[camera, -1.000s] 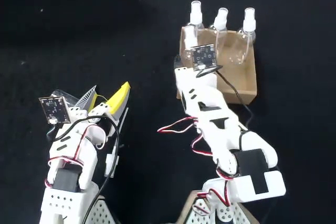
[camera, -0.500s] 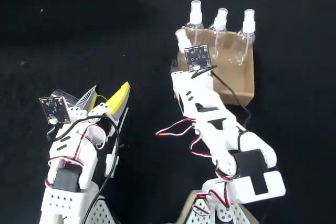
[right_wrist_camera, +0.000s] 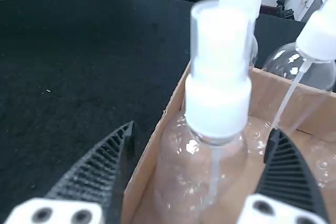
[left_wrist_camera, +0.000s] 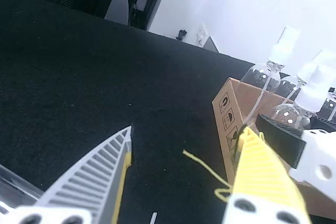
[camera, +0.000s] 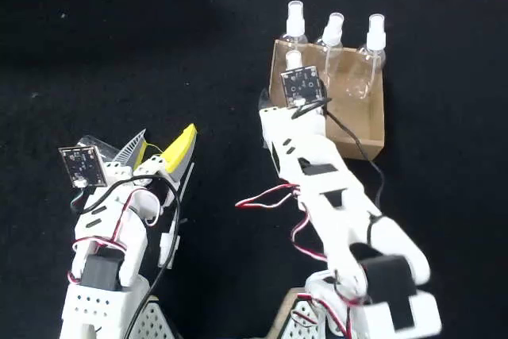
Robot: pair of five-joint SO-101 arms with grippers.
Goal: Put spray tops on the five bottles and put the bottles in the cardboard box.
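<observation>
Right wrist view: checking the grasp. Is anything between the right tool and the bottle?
Yes: the box wall runs between one finger and the bottle, which stands by the box's left wall between the open right tool's fingers.

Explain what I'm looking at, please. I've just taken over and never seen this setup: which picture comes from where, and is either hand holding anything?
These are two small robot arms side by side at a black table. One picture looks down on both from above. The other two come from a camera on each arm's wrist, looking along its hand. The left hand is open above the table and holds nothing. The right hand has its fingers spread either side of a bottle with a spray top, which stands inside the cardboard box; they don't seem to press it. Three more topped bottles stand at the box's far end.
</observation>
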